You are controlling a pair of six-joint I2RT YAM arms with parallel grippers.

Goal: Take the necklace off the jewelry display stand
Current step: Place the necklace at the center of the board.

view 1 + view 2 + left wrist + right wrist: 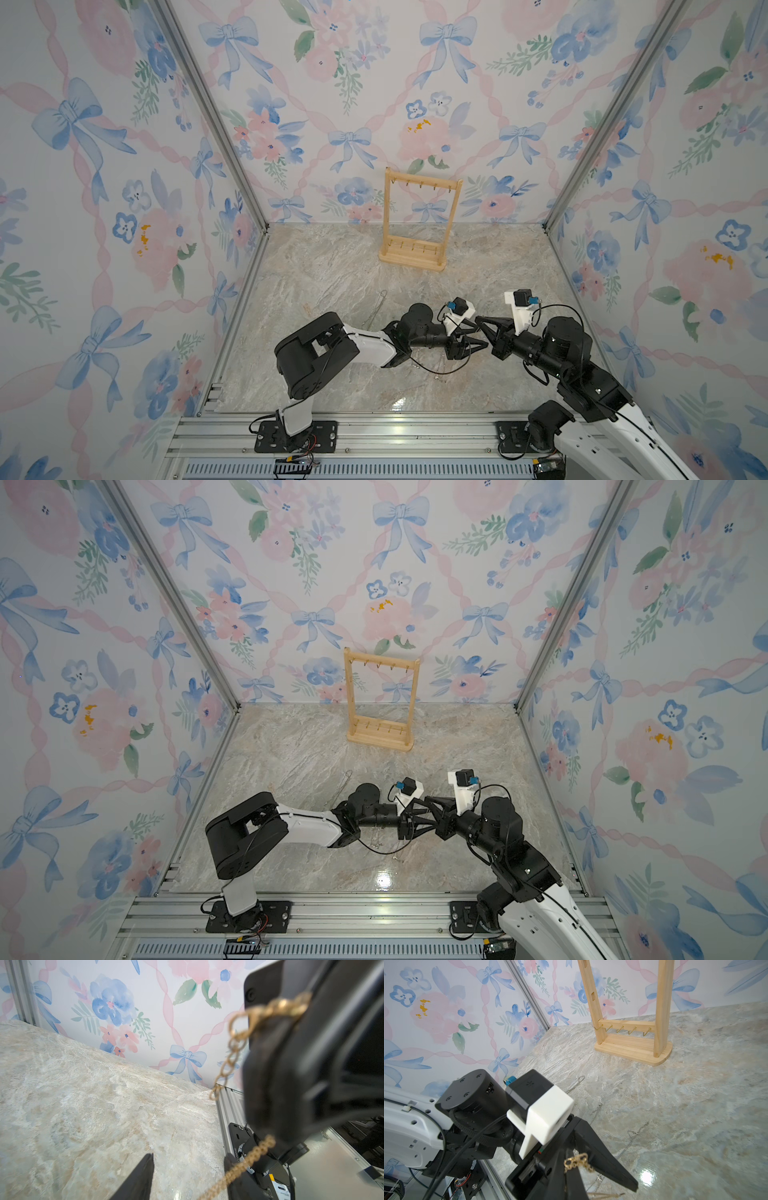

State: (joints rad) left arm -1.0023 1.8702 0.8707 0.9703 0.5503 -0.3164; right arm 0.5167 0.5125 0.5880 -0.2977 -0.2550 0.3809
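Note:
The gold chain necklace (576,1162) hangs clear of the table, pinched in my right gripper (574,1169), which is shut on it. In the left wrist view it drapes over the right gripper's black body (291,1068) as a gold chain (278,1006). My left gripper (188,1169) stands open around that spot, with bare table between its fingers (143,1178) and the chain passing by one of them. Both grippers meet tip to tip near the table's front middle, left (478,337) and right (483,327). The jewelry display stand (411,258) stands upright at the back, its hooks bare.
Thin silver chains lie loose on the marble table: one behind the left arm, others under and beside the grippers (631,1140). Floral walls close in three sides, and an aluminium rail (374,432) runs along the front edge.

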